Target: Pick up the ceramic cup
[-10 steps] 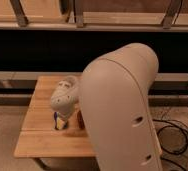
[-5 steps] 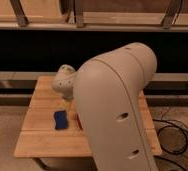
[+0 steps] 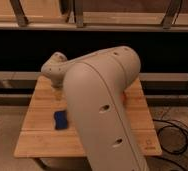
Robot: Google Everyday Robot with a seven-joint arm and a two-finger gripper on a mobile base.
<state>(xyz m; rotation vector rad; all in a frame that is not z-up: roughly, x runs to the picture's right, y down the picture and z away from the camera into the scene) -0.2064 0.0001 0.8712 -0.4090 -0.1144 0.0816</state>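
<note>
Item: wooden table (image 3: pixel 39 136), low, plank top, standing in front of a dark shelf unit (image 3: pixel 137 22). Item: robot arm (image 3: pixel 104 100), white and bulky, crossing the middle of the view and covering most of the table's centre and right half. Item: gripper (image 3: pixel 58 88), hanging below the rounded wrist over the rear left part of the table, pointed downward; whether it is apart or together cannot be told, but it is not clamped on anything. Item: small blue object (image 3: pixel 61 119), lying flat on the table in front of the gripper and apart from it, not part of the task. Item: cables (image 3: pixel 184 131), on the floor to the right, well away from the work. Item: ceramic cup, not clearly made out; it is either hidden behind the arm or sits in the dim spot directly under the gripper, and which cannot be said. Step in hand, as judged: moving up and across towards the rear of the table. Handling notes: centre the gripper over the cup before lowering and come down straight, so that the rim is not clipped and the cup tipped. Ceramic is hard, smooth and likely to slip, so grip across the wall firmly. Lift vertically, and keep the path clear of the blue object.
</note>
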